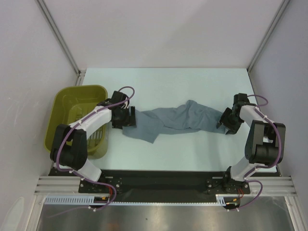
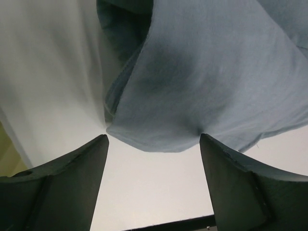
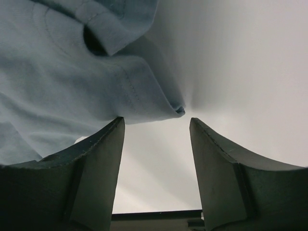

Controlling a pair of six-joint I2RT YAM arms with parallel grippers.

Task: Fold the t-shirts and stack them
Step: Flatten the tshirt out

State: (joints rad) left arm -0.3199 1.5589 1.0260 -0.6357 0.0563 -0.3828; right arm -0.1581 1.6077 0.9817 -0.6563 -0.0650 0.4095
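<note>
**Pre-fold stage: shirt bunched, both grippers at its ends, nothing gripped**

Top view: one slate blue-grey t-shirt [image 1: 178, 120] lies crumpled in a long rumpled band across the middle of the white table [image 1: 168, 82], not spread flat and not folded. The left gripper [image 1: 124, 117] sits at the shirt's left end, the right gripper [image 1: 226, 121] at its right end. An olive basket [image 1: 62, 96] stands well to the left, beside the left arm. No folded stack is visible anywhere.

Left wrist view: left gripper [image 2: 154, 137] has its fingers [image 2: 72, 183] spread wide and released. A curled edge of the t-shirt [image 2: 207, 72] lies just ahead of the tips. No cloth is between the jaws, only bare table.

Right wrist view: right gripper [image 3: 156, 120] is also released, with its fingers [image 3: 91, 168] apart. A hemmed corner of the t-shirt [image 3: 57, 82] ends right at the fingertips; the cloth seems to brush the left-hand finger but isn't pinched.

Judged step: getting hold of the two ends so the shirt can be flattened; folding hasn't begun. The next move likely calls for each gripper to advance low onto its edge, pinch a single layer, then pull apart to spread the cloth.
</note>
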